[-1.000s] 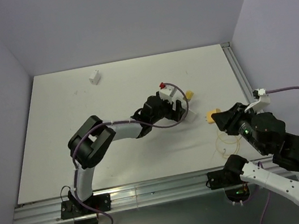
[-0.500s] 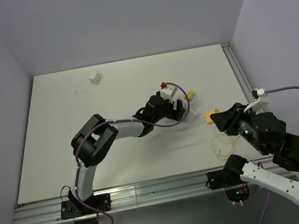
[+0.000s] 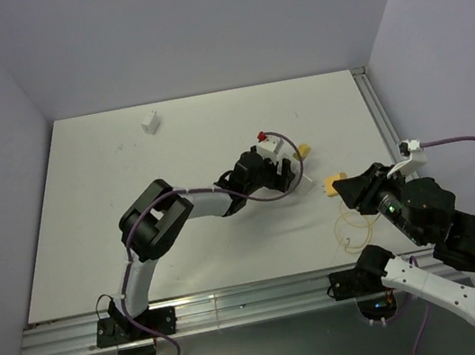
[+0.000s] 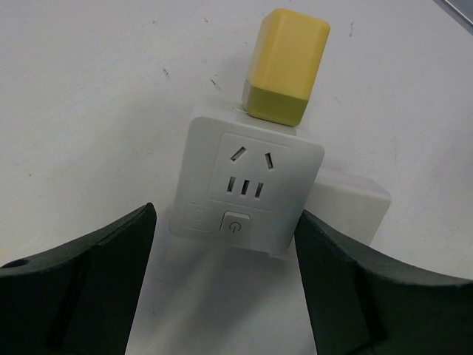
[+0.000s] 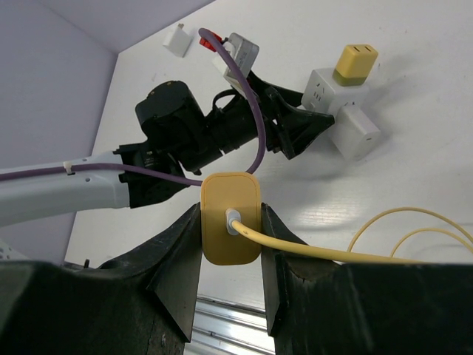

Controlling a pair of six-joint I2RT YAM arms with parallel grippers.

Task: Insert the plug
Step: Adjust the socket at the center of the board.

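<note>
Yellow plug (image 5: 230, 240) sits clamped in my right end effector (image 5: 230, 220) above the worktop (image 3: 112, 189), near the white socket (image 4: 247, 188) that my open left end effector (image 4: 225, 233) has crept up to straddle, ready for bracing.

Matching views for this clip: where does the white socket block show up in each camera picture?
Top external: the white socket block lies right of centre on the table.
Left wrist: middle of the picture, between the open fingers of the left gripper.
Right wrist: upper right.
Shared landmark: the yellow cube stuck on one edge of the block, visible in all three.
</note>
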